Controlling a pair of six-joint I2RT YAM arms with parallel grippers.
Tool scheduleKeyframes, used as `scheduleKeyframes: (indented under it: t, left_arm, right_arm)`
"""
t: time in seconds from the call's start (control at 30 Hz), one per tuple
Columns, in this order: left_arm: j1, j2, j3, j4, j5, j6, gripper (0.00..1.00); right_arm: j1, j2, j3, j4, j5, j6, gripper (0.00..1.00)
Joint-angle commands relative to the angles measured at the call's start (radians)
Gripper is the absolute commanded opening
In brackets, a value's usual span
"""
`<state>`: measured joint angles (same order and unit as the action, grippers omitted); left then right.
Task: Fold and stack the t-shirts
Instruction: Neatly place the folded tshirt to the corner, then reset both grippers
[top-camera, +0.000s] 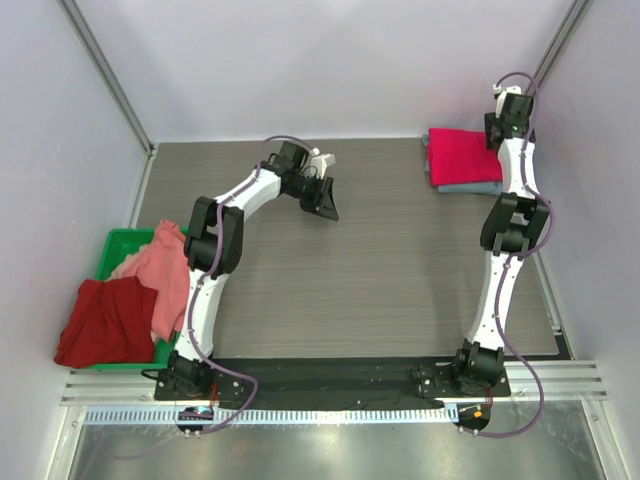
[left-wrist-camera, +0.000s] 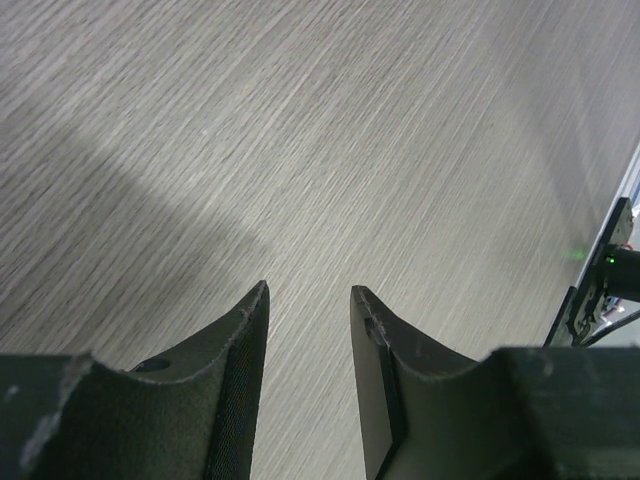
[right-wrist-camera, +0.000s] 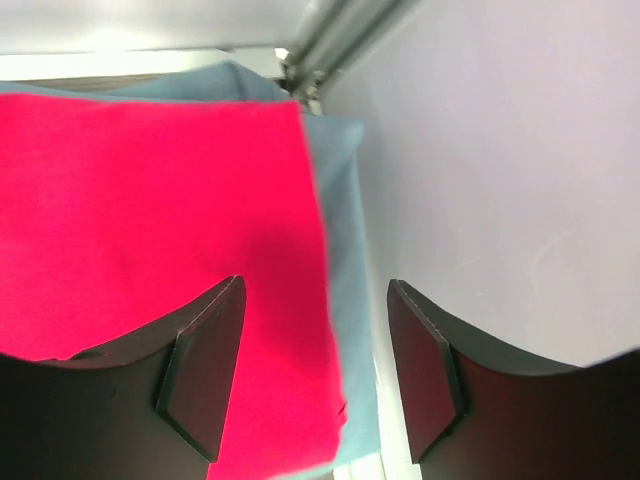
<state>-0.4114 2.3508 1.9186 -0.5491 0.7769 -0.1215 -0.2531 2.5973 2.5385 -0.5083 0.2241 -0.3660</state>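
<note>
A folded crimson-pink t-shirt (top-camera: 463, 155) lies on a folded blue-grey t-shirt (top-camera: 470, 187) at the table's far right. My right gripper (top-camera: 508, 105) hangs open above their right edge; the right wrist view shows the crimson-pink shirt (right-wrist-camera: 150, 220) and the blue-grey shirt (right-wrist-camera: 345, 250) between and below its fingers (right-wrist-camera: 315, 285). A salmon pink t-shirt (top-camera: 160, 270) and a dark red t-shirt (top-camera: 105, 320) lie crumpled over the green bin at the left. My left gripper (top-camera: 325, 200) is open and empty over bare table at the far middle, as the left wrist view (left-wrist-camera: 308, 290) shows.
The green plastic bin (top-camera: 118, 245) stands at the table's left edge. Grey walls close in on the left, back and right. The wood-grain table top (top-camera: 380, 270) lies between the arms. A black strip holds the arm bases at the near edge.
</note>
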Motion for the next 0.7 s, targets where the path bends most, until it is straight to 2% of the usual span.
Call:
scheduleKeyframes:
  t: [0.0,0.03,0.07,0.1,0.13,0.2,0.23,0.27,0.3,0.33,0.37,0.4,0.47,0.57,0.67]
  left_arm:
    - [-0.004,-0.088,0.022,-0.024,-0.024,0.034,0.4]
    - [-0.004,-0.105,0.032,-0.028,-0.039,0.043,0.4]
    - [-0.004,-0.119,0.039,-0.032,-0.068,0.061,0.4]
    - [-0.003,-0.131,0.048,-0.041,-0.161,0.071,0.44]
    - [-0.004,-0.155,0.059,-0.049,-0.227,0.083,0.55]
    - [-0.003,-0.171,0.117,-0.083,-0.325,0.152,0.69]
    - [-0.001,-0.176,0.138,-0.093,-0.412,0.166,0.8]
    - [0.005,-0.177,0.187,-0.112,-0.435,0.18,0.85]
    - [0.009,-0.179,0.204,-0.121,-0.452,0.2,0.89]
    - [0.014,-0.179,0.226,-0.129,-0.488,0.206,0.99]
    - [0.016,-0.18,0.237,-0.14,-0.51,0.216,1.0]
    - [0.016,-0.183,0.25,-0.144,-0.549,0.244,1.0]
    - [0.016,-0.2,0.249,-0.155,-0.605,0.253,1.0]
    - [0.017,-0.222,0.209,-0.167,-0.683,0.255,1.0]
    - [0.019,-0.269,0.157,-0.189,-0.689,0.266,1.0]
  right_arm:
    - [0.063,-0.224,-0.061,0.092,0.018,-0.034,0.64]
    - [0.09,-0.267,-0.175,0.109,-0.026,-0.046,0.64]
    - [0.11,-0.378,-0.249,0.161,-0.107,-0.057,0.67]
    - [0.13,-0.429,-0.332,0.194,-0.155,-0.07,0.68]
    - [0.174,-0.486,-0.477,0.217,-0.202,-0.098,0.72]
    - [0.205,-0.601,-0.594,0.24,-0.378,-0.074,0.85]
    - [0.216,-0.624,-0.669,0.243,-0.428,-0.03,0.93]
    - [0.222,-0.641,-0.696,0.24,-0.483,0.105,0.99]
    - [0.222,-0.657,-0.728,0.235,-0.564,0.178,1.0]
    - [0.222,-0.658,-0.739,0.211,-0.606,0.243,1.0]
    - [0.222,-0.657,-0.75,0.199,-0.644,0.36,1.0]
    - [0.222,-0.657,-0.779,0.186,-0.708,0.405,1.0]
    - [0.222,-0.671,-0.832,0.185,-0.744,0.504,1.0]
    - [0.233,-0.73,-0.946,0.191,-0.796,0.512,1.0]
    - [0.259,-0.818,-1.03,0.192,-0.809,0.449,1.0]
